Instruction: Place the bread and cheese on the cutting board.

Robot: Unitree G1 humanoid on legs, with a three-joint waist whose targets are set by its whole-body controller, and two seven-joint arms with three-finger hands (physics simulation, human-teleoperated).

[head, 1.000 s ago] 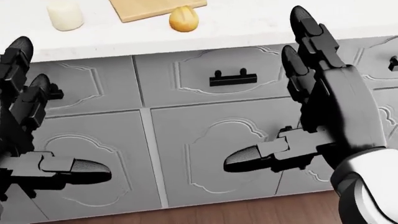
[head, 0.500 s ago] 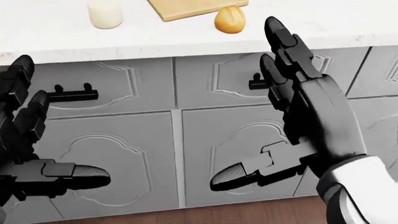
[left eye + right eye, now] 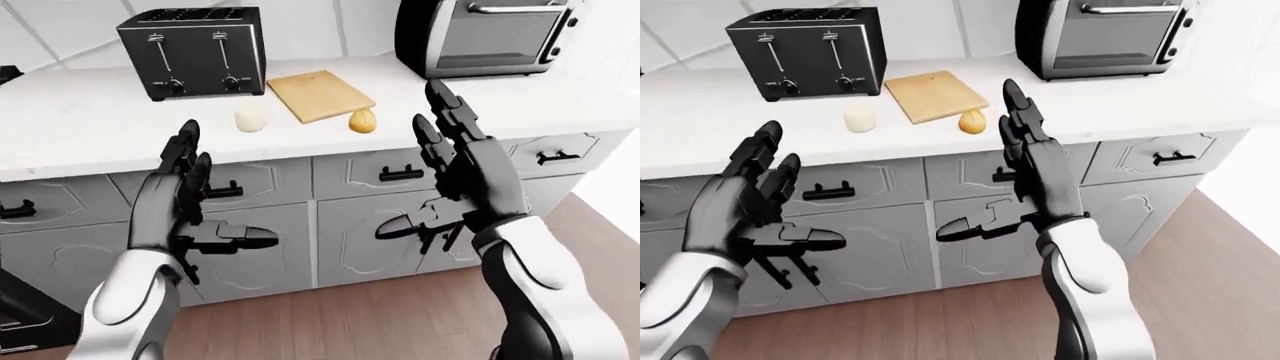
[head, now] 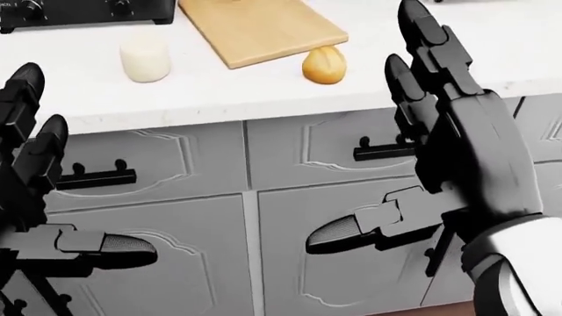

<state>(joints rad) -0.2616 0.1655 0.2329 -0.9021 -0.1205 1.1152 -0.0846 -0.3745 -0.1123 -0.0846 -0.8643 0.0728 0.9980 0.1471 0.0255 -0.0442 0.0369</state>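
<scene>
We are facing a long white desk (image 3: 90, 127) whose near edge is running across the left-eye view above a row of grey cabinet doors and drawers (image 3: 360, 225) with black handles. Wood floor (image 3: 400, 315) is lying below, open toward the right of that view.

At the top right of the left-eye view a toaster oven (image 3: 485, 34) is standing on the desk; at the top left a black toaster (image 3: 195, 52) is standing there too. We cannot read any writing on either.

We are holding the left robot hand (image 3: 185, 206) up on the left of the view, fingers spread wide, thumb pointing right, gripping nothing. We are holding the right robot hand (image 3: 455, 180) up on the right, likewise spread wide and empty. Both are showing against the cabinet fronts, apart from everything on the desk.

The board (image 4: 255, 26) is lying tilted between the toaster and the oven, bare on top. The bread (image 4: 324, 64), a round golden roll, is sitting just beside the board's near right corner; we cannot tell whether it is touching. The cheese (image 4: 145, 58), a pale short cylinder, is standing upright left of the board, clearly apart from it, below the toaster. Bare desk is lying around both.
</scene>
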